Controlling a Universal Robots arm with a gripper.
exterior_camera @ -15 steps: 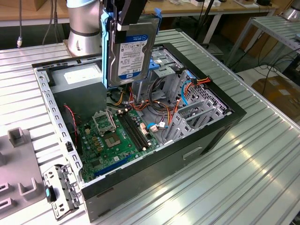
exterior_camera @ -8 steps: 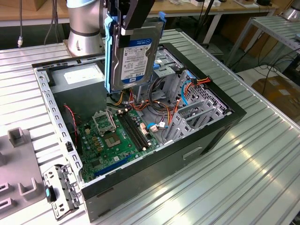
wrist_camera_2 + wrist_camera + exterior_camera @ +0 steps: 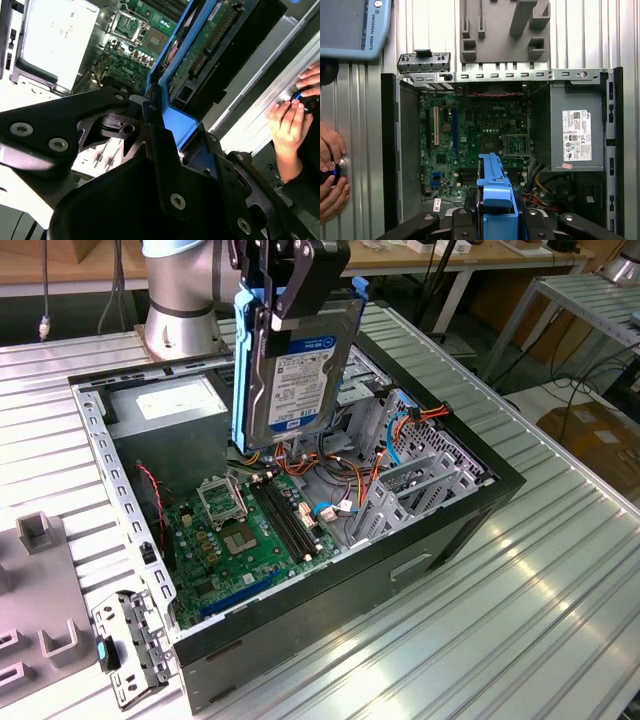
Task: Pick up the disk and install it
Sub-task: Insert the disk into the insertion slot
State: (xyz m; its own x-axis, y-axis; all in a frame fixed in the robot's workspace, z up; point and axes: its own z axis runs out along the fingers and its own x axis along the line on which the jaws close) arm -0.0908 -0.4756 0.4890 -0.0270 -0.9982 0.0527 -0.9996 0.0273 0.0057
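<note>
Looking at where you are, I'd say the pick half is done. Your gripper (image 3: 290, 300) has its fingers clamped on the disk (image 3: 295, 365), grabbing it at the top end where the blue carrier frame (image 3: 240, 355) wraps round it. The disk hangs upright with its label facing the exterior camera. It's up off the table (image 3: 560, 620) and above the open computer case (image 3: 450, 530), roughly over the far end of the motherboard (image 3: 240, 535) and right by the orange and blue cables (image 3: 400, 430). Its lower edge looks close to those cables, but I can't tell if it's touching anything.

In the first wrist view you're looking straight down the blue frame into the case, with the grey power supply (image 3: 575, 130) sitting inside. So the install is the part that's left: the disk isn't seated in any bay yet, as far as I can see.

Also, a person's hands (image 3: 332, 172) are down on the table beside the case.
</note>
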